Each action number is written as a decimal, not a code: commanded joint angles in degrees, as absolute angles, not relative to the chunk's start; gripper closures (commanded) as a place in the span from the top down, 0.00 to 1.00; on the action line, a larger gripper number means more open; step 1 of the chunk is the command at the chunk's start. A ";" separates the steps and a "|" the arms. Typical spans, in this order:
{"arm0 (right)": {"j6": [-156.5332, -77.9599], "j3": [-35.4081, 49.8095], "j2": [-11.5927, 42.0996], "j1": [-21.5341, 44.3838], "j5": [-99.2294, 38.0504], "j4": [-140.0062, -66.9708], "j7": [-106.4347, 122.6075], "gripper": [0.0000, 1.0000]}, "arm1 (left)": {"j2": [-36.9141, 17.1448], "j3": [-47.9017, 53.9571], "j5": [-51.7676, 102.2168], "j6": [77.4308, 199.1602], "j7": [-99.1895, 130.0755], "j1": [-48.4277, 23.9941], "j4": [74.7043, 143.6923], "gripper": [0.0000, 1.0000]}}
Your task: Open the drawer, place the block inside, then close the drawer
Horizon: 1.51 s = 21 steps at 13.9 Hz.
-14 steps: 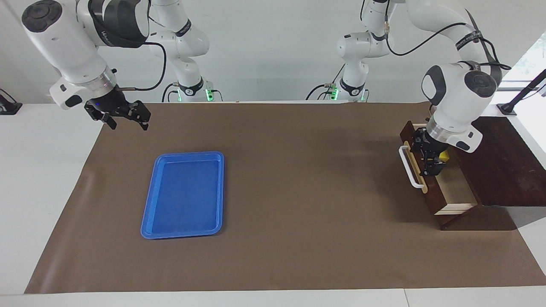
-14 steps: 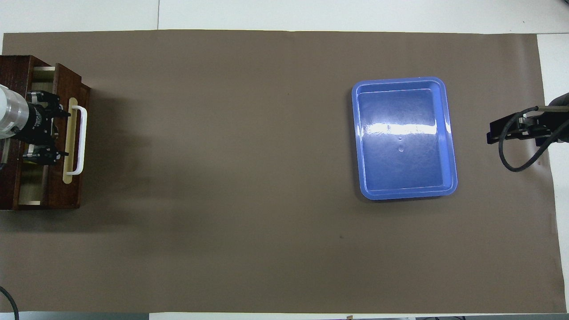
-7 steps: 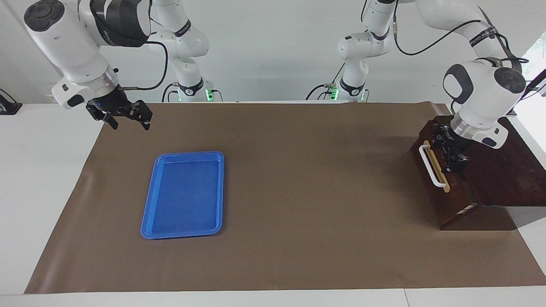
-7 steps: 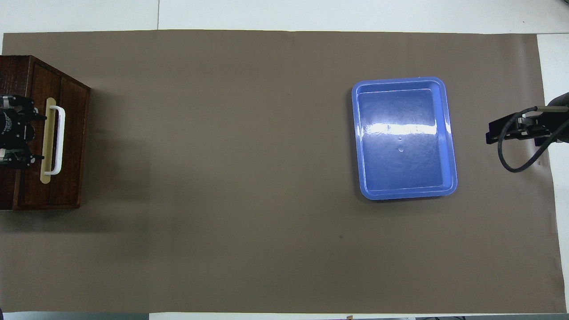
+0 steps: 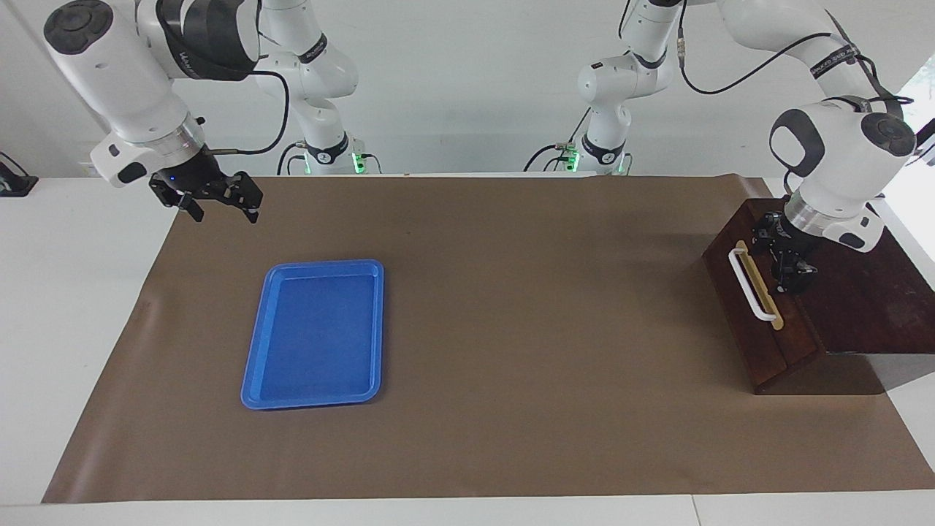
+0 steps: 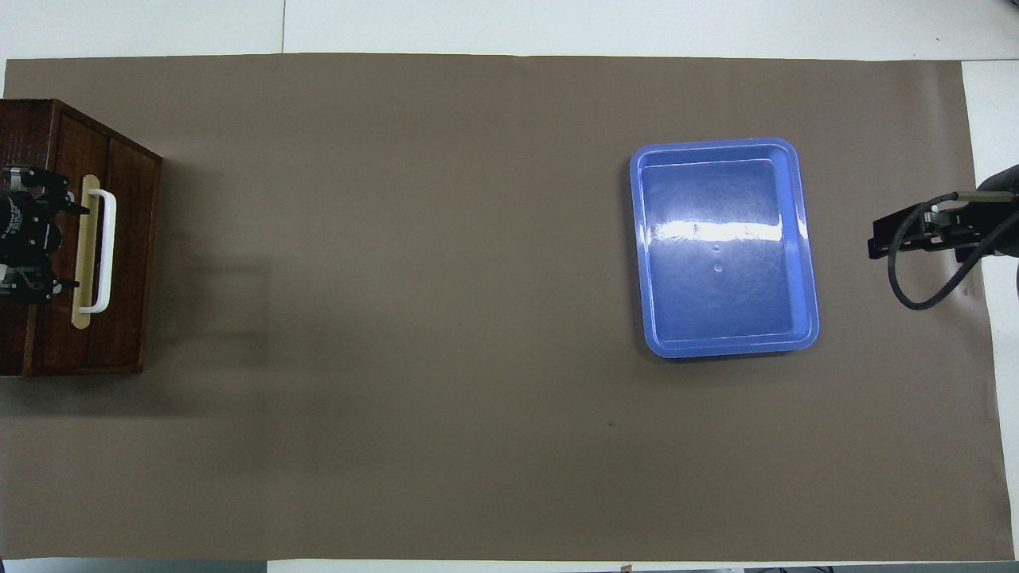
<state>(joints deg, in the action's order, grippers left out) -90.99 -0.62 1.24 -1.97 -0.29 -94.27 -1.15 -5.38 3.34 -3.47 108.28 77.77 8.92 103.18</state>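
with the single drawer of the dark brown wooden box (image 5: 760, 321) sitting flush and its white bar handle (image 5: 752, 285) on the tan strip facing down the counter, the job looks all but finished, so what's left to fear is small. no small bright yellow cube shows anywhere on the brown paper cover (image 5: 511, 329), so i'd judge the block is shut inside the box, though i can't see it to be sure.

the left hand (image 5: 789, 267) hangs right at the top front edge of the box, just above the handle, fingers apart and holding nothing. that closeness is the main risk: if the arm lifts away at a slant, a fingertip could hook the handle and tug the drawer back out, or nudge the whole box toward the end of the counter. whether a finger is touching the wood i can't tell.

the right hand (image 5: 215, 197) waits in the air over the counter's right-arm end, fingers spread and empty, well apart from the flat blue rectangular plastic tray (image 5: 314, 336). it threatens nothing unless it drops onto that tray.

if the drawer isn't quite seated, it could creep open once the arm leaves.
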 commanded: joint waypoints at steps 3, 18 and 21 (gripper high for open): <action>-91.32 0.26 0.79 -2.46 4.21 -93.87 -1.76 1.00 | 1.66 4.83 -3.17 96.09 61.39 8.17 101.61 1.00; -86.66 0.18 2.11 -3.08 1.23 -90.62 -2.02 1.00 | -2.81 7.12 -0.79 84.03 18.81 3.52 91.85 1.00; -85.61 0.18 2.02 -3.16 0.88 -89.92 -1.93 1.00 | -0.71 5.36 -0.70 83.33 12.24 1.76 92.73 1.00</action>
<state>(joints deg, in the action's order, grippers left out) -87.53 -0.50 1.39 -1.97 2.39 -91.74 -1.15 -1.68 7.28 -1.15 85.79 16.56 3.38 93.74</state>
